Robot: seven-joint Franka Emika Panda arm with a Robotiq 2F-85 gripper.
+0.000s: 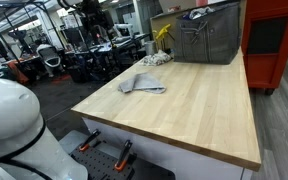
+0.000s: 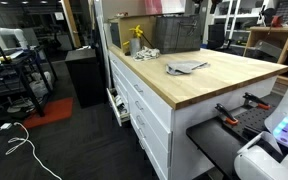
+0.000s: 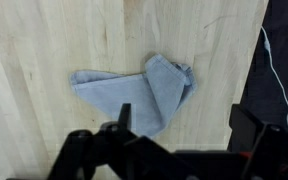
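Wrist view: gripper [image 3: 184,125] hangs above a grey-blue cloth [image 3: 144,88]. Fingers [image 3: 125,116] spread wide, nothing betw. them. Cloth lies rumpled on the wooden bench [image 3: 44,40]: one end flat, other end folded over into a thick ridge. It's near the bench edge, w/ dark floor + white cable [image 3: 276,75] beyond. In an exterior view the cloth [image 1: 142,85] sits alone, well apart from the grey fabric bin [image 1: 209,38] at the back.

Step, by my read: approach, pre-grasp; no contact seen. Cloth is off-centre, under one finger only. Next move calls for a sideways shift to centre over the ridge, then a straight descent to the wood, closing on the thick part. Flat end prob. too thin to catch.
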